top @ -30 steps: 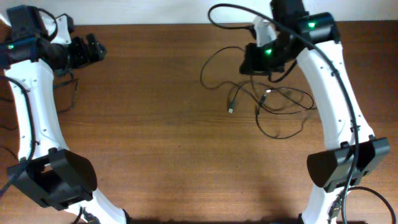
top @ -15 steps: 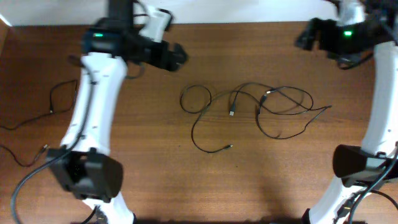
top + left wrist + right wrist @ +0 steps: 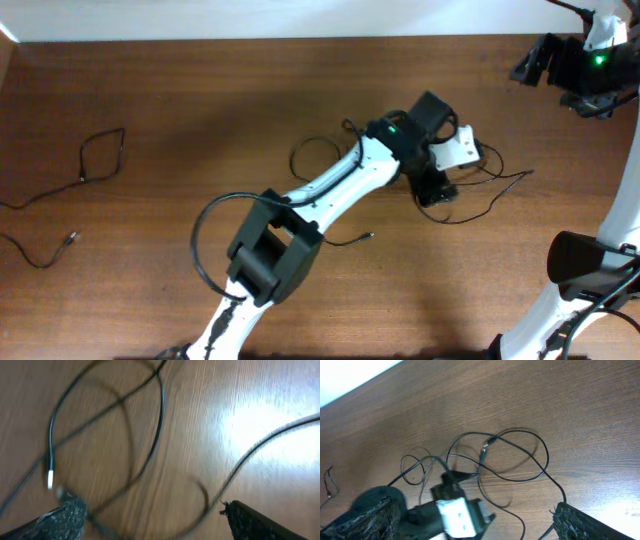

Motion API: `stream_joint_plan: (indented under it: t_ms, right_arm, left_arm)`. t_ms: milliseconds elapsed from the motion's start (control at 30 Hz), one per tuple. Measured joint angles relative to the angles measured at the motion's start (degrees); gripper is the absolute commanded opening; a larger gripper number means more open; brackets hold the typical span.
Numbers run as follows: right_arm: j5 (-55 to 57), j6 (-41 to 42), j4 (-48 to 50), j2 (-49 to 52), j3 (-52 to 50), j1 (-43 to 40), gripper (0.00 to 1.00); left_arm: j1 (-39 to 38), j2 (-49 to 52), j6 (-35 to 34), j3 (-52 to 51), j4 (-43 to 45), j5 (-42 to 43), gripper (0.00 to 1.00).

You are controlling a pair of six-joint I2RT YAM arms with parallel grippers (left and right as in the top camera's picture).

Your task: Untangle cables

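Two arms stand at the table [image 3: 200, 90]. The cables [image 3: 520, 431] lie in one tangle of thin black loops right of the table's middle; how many cords make it up cannot be told. Two more stretches of loose cord [image 3: 102, 139] lie well apart from it, near the left edge. The left arm reaches slantwise across the table, its left hand [image 3: 150, 510] close over the tangle, fingers wide apart and gripping nothing. The right arm is at the far right corner, with the right hand [image 3: 527, 66] away from the tangle, fingers likewise spread and empty.
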Motion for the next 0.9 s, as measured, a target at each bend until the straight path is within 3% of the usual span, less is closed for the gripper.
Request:
stream_joint_plan:
  t_ms: [333,433,500,533,767,900]
  right_arm:
    - [0.0,-1.5,-1.3,0.0,0.0,0.0,0.99]
    - [0.0,-1.5,-1.3,0.0,0.0,0.0,0.99]
    - [0.0,-1.5,-1.3,0.0,0.0,0.0,0.99]
    - [0.0,-1.5,-1.3,0.0,0.0,0.0,0.99]
    - [0.0,-1.7,-1.3,0.0,0.0,0.0,0.99]
    - [0.0,-2.1,-1.2,0.0,0.0,0.0,0.99]
  left_arm:
    - [-2.6,8.6,1.6,0.0,14.6,-0.4,0.83]
    - [-2.8,10.6,0.7,0.0,15.5,-0.4,0.27]
    - [-2.8,10.7,0.2,0.0,16.0,-0.4,0.06]
    - [-2.8,10.7,0.2,0.0,16.2,-0.6,0.0]
    - [0.2,8.6,-6.7,0.0,13.8,-4.7,0.0]
    - [5.4,-5.1,-7.5,0.0,4.1,-7.7,0.0]
